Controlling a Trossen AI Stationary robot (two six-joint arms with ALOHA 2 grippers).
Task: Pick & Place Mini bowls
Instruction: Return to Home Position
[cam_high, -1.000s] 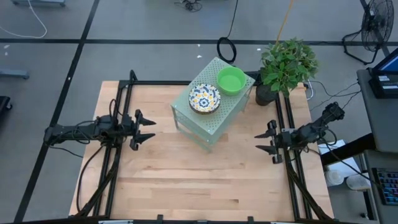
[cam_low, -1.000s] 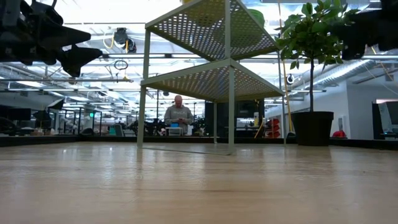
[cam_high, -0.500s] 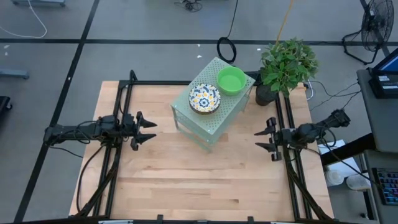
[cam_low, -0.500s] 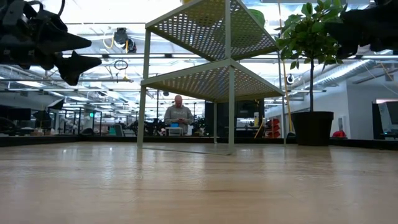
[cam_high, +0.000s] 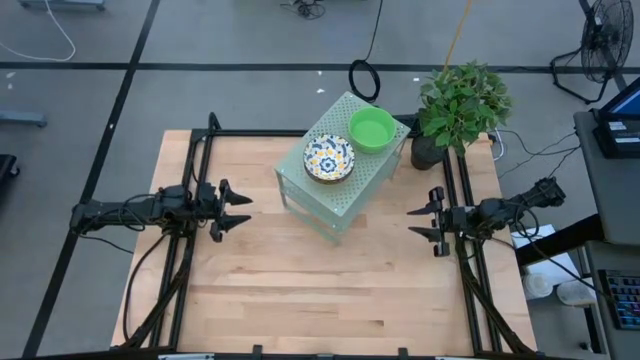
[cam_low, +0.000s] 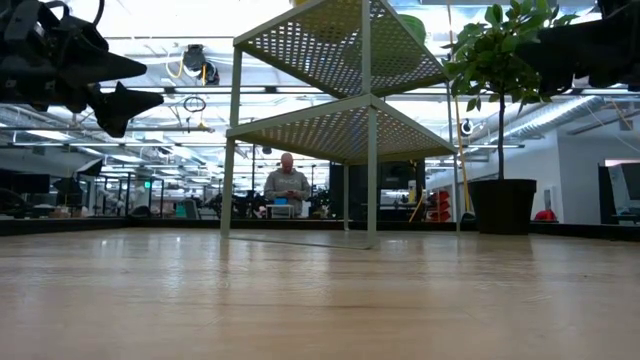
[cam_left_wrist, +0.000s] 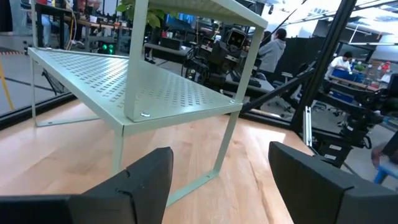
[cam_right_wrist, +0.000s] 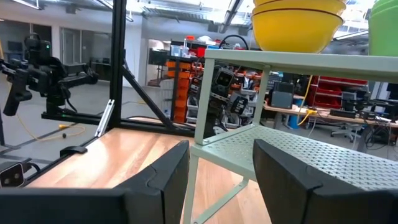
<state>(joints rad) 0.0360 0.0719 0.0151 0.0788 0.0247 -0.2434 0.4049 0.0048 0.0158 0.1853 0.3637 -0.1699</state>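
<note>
— Where do your grippers stand?
— Nearest you the table (cam_high: 300, 290) lies bare; your left gripper (cam_high: 238, 209) hovers at its left side, fingers spread, holding nothing; your right gripper (cam_high: 412, 224) hovers at its right side, fingers likewise spread and empty; both are well apart from the shelf (cam_high: 340, 200).
— And the mini bowls?
— Look to the shelf's top tier; the patterned bowls (cam_high: 329, 158) sit stacked there, yellow outside in your right wrist view; the green bowl (cam_high: 372, 129) stands just beside them, toward the far corner; whether more nest inside it you cannot tell.
— Beyond that?
— A potted plant (cam_high: 458, 105) at the table's far right corner; farther off, a person (cam_low: 287, 185) in the room.
</note>
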